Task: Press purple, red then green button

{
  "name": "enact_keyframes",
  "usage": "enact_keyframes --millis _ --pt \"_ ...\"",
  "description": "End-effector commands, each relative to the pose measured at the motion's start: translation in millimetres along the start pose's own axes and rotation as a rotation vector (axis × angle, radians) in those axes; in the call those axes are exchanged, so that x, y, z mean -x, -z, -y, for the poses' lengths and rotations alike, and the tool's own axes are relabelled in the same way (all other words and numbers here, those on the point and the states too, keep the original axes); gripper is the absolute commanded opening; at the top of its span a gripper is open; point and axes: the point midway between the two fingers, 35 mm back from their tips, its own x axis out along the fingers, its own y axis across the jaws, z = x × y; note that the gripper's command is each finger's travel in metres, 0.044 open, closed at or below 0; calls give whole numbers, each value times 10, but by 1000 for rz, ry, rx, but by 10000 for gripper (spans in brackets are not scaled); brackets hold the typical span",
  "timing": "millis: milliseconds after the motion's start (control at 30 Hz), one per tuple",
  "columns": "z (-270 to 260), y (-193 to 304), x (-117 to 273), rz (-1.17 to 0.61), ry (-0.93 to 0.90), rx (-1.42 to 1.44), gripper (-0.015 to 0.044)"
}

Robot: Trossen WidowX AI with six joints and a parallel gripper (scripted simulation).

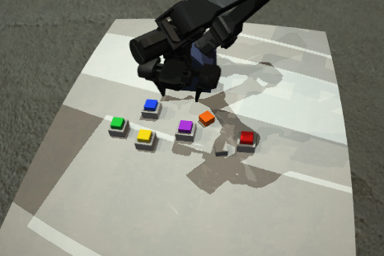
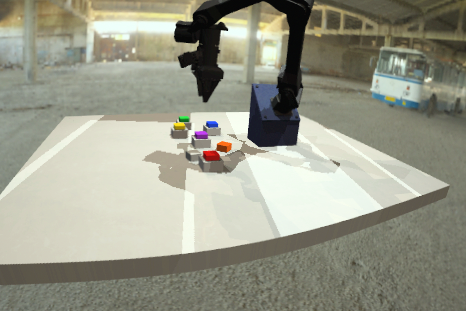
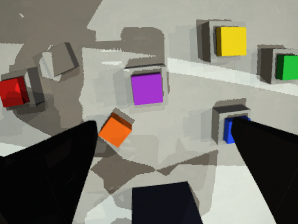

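Your gripper [image 1: 180,95] hangs high, jaws spread and empty; no press looks made yet; purple button [image 1: 185,126] sits just below-ahead of the jaws, red button [image 1: 246,137] and green button [image 1: 117,123] flanking; all three remain.

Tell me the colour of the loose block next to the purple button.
Orange, clearest in the wrist view.

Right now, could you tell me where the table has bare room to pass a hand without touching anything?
The table is bare along its near side, below the yellow button and red button. It is crowded around the purple button: the orange block sits close beside it, the small grey block near red.
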Motion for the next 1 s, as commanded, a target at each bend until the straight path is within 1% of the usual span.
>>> enact_keyframes --millis 0,167,233,333,367,633,667,967 --pt "-43 -6 -110 -43 -39 90 400" --pt "-43 -6 -110 -43 -39 90 400" --pt "-43 -11 -214 -42 -38 89 348" --pt "-64 8 -631 -42 -40 90 269" --pt "-71 19 -704 -42 -42 90 242" --pt "-74 23 -728 -42 -42 90 32" --pt "-74 23 -728 -42 -42 90 20" --pt "-74 23 -728 -42 -42 90 20"
